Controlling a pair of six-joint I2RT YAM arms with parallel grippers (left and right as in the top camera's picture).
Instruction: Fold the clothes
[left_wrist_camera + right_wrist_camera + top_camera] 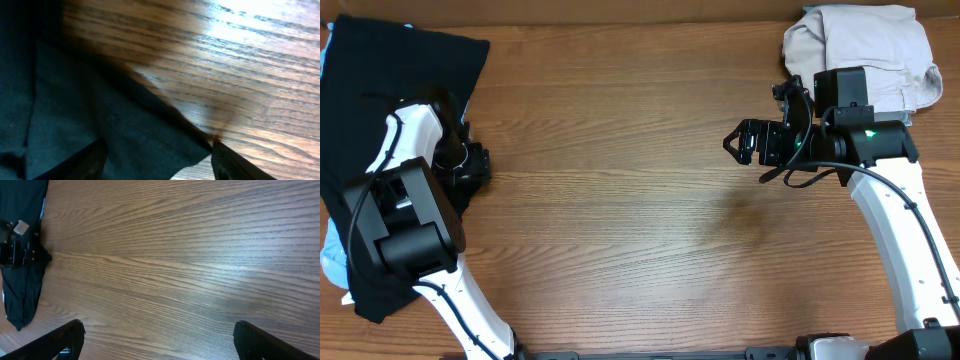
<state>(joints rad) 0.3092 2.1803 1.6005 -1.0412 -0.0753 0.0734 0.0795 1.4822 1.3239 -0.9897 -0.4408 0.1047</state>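
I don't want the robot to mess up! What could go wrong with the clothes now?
The left fingers are open around only a corner of the black cloth, so a grab might slip off. A blue cloth peeks out beneath it and could get dragged along. The right arm sits close to the beige pile and might bump it.

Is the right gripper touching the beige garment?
Apart. Overhead shows the right gripper over bare table, left of the beige garment; the right wrist view shows only wood between its open fingers.

White arm links (890, 225), black joint housings (842, 90); green light (869, 134), perhaps an LED.
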